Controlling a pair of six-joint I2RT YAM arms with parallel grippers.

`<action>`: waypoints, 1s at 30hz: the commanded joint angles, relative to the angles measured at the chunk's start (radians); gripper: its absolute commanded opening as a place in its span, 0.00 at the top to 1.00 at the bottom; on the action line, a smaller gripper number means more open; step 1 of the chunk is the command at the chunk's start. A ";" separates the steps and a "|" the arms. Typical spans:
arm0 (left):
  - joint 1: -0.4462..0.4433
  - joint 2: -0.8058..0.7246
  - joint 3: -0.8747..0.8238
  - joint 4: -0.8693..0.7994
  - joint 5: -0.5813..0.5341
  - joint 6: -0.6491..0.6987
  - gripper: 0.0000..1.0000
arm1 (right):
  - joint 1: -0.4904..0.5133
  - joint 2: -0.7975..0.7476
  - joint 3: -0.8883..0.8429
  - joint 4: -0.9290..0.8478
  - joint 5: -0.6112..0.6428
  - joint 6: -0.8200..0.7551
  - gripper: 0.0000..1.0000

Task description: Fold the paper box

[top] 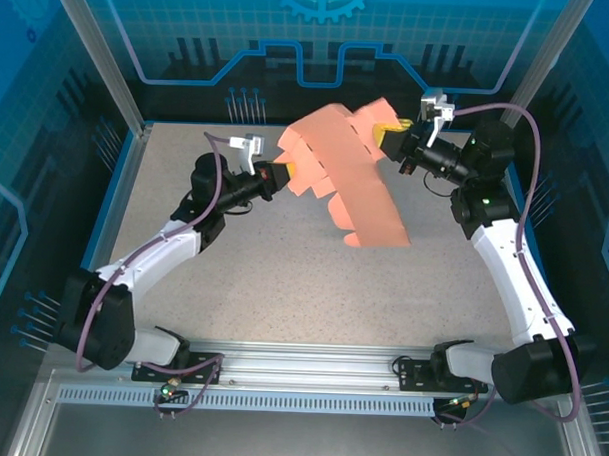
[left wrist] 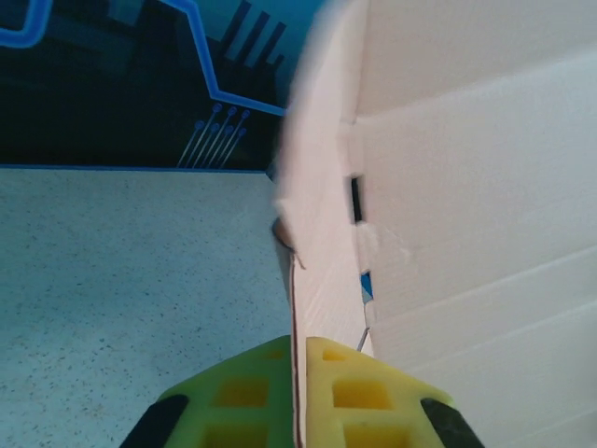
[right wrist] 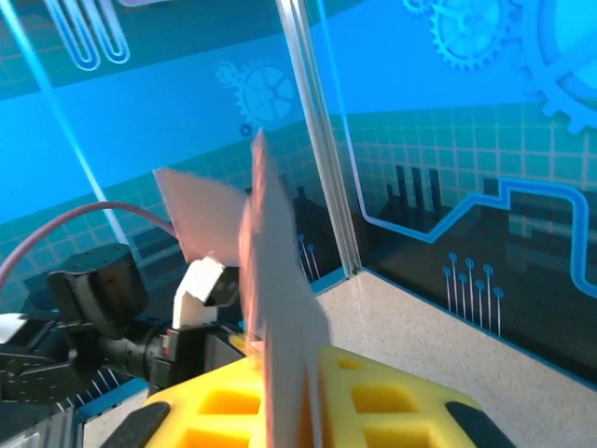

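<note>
The paper box (top: 356,185), a flat salmon-orange die-cut cardboard sheet with tabbed flaps, is held tilted in the air above the far half of the speckled grey counter (top: 283,277). Its left edge is clamped by the closed left jaws, and its far-right edge is between the opening right jaws.

Bright, even light from above; blue cast off the walls (top: 48,129).
Top view sharp, shadows on the table (top: 283,277) soft and faint. Left wrist: paper box (left wrist: 466,187) washed out pale, its upper edge blurred. Right wrist: paper box edge soft, near foreground out of focus, backdrop crisp.
</note>
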 commanded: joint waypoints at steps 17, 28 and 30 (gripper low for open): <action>0.004 -0.219 0.156 -0.586 -0.215 0.554 1.00 | 0.016 -0.026 0.188 -0.551 0.347 -0.731 0.26; 0.005 -0.227 0.229 -0.687 -0.147 0.649 1.00 | 0.180 0.135 0.409 -0.849 0.234 -1.093 0.23; 0.004 -0.223 0.237 -0.701 -0.134 0.669 1.00 | 0.186 0.184 0.478 -0.906 0.207 -1.139 0.23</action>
